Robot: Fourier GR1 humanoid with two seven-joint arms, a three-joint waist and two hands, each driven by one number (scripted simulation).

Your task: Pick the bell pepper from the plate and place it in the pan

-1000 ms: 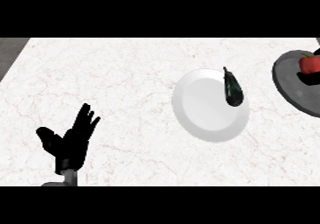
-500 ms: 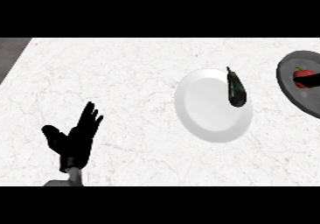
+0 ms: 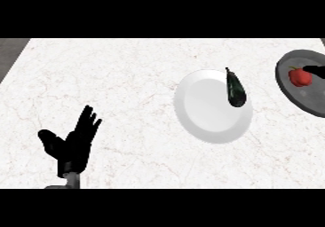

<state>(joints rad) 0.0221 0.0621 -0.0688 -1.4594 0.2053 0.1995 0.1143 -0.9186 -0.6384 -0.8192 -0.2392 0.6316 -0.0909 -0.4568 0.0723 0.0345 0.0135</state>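
The red bell pepper (image 3: 299,76) lies inside the grey pan (image 3: 308,99) at the right edge of the head view. A small black part of my right hand (image 3: 317,69) reaches in from the right edge and meets the pepper's upper right side; the remainder of that hand is out of view. The white plate (image 3: 208,111) sits left of the pan, apart from it. My left hand (image 3: 74,144) rests open at the lower left, fingers up, far from both.
A dark green elongated vegetable (image 3: 235,88) lies on the plate's upper right rim. The white marble counter (image 3: 112,75) stretches between my left hand and the plate. A dark strip borders the counter at the far left.
The pan has come further into view from the right. The pepper now sits lower inside it, with less of my right hand over it. My left hand has stayed where it was.
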